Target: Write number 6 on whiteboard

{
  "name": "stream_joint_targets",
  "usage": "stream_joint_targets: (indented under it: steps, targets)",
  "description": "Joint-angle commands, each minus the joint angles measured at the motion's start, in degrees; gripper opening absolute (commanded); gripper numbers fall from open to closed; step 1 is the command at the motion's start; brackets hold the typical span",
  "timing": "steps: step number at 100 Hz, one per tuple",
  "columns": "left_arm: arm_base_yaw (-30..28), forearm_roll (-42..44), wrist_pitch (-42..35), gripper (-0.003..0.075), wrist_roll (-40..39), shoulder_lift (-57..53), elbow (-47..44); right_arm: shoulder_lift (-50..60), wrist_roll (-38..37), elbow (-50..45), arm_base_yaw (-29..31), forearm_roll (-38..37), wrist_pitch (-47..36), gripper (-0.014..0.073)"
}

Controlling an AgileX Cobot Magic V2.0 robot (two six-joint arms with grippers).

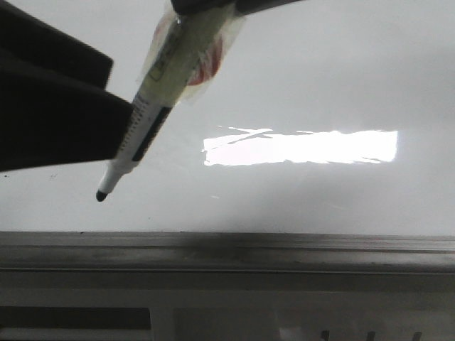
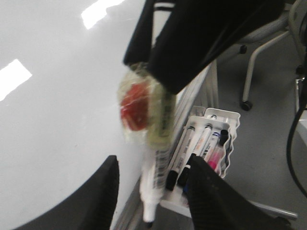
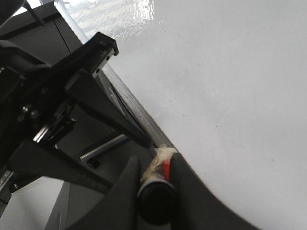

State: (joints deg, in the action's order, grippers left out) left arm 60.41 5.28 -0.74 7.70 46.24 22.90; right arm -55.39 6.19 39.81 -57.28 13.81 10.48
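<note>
The whiteboard fills the front view, with its grey edge strip along the near side. No number 6 shows on it. My right gripper is shut on a white marker pen wrapped in tape with a red patch. It holds the pen slanted, black tip down near the board's near-left part; I cannot tell whether the tip touches. My left gripper is open and empty, its fingers either side of the pen without touching it. It shows as a dark mass at the left.
A white tray with several spare markers hangs beside the board's edge. Chair legs on castors stand on the floor beyond it. A bright light reflection lies on the board.
</note>
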Motion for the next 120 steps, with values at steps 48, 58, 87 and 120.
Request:
stream_joint_targets:
  steps: [48,58,87,120]
  targets:
    - [-32.2,-7.1,1.8,0.0315,-0.7,-19.3,2.1,-6.7,0.3,12.2,10.0,0.6,-6.1,-0.0064]
    - [-32.8,-7.1,1.8,0.0315,-0.7,-19.3,2.1,-10.3,0.3,16.3,12.2,0.6,-6.1,-0.0064]
    - [-32.7,-8.5,2.2,0.0315,-0.7,-19.3,2.1,-15.3,0.3,20.4,16.3,0.6,-6.0,-0.0064]
    - [-32.7,-8.7,2.2,0.0314,-0.7,-19.3,2.1,-19.4,0.3,13.1,10.2,1.7,-4.7,-0.0064]
